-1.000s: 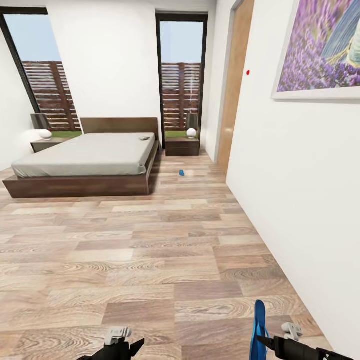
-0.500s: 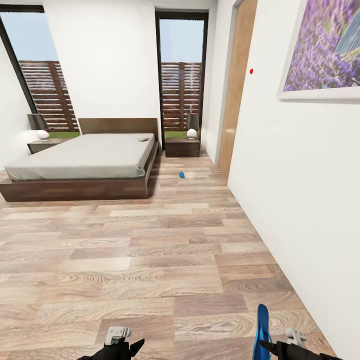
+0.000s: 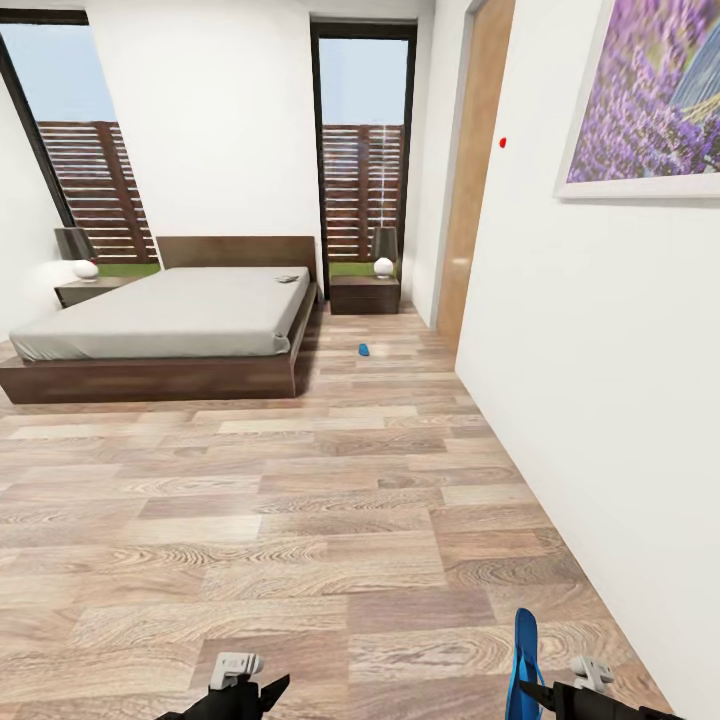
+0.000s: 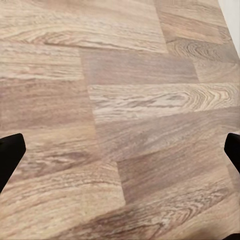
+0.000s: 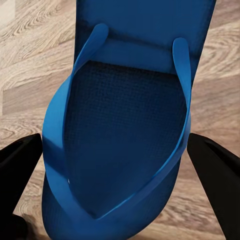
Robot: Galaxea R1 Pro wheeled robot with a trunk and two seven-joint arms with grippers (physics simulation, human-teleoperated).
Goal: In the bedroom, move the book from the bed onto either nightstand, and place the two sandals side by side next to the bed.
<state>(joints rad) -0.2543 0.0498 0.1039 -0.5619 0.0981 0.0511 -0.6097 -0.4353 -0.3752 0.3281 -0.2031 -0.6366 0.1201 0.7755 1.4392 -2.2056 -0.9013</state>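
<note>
Low over the floor (image 3: 330, 520), right tool (image 5: 120, 150) clamps one sandal (image 5: 125, 125); left tool (image 4: 120, 150) apart, empty. Second sandal (image 3: 364, 348) near bed (image 3: 170, 320).

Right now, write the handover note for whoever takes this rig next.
Right tool: shut on one blue sandal, carried edge-up above the wood floor.
Left tool: open, empty, floor beneath it.
Second blue sandal: on the floor beside the bed, in front of the right nightstand.
Book: small dark item on the mattress near the headboard.
Done: one sandal picked up.
Left: drive to the bed, lay the carried sandal beside the other one, then move the book onto either nightstand; the left nightstand works too.
</note>
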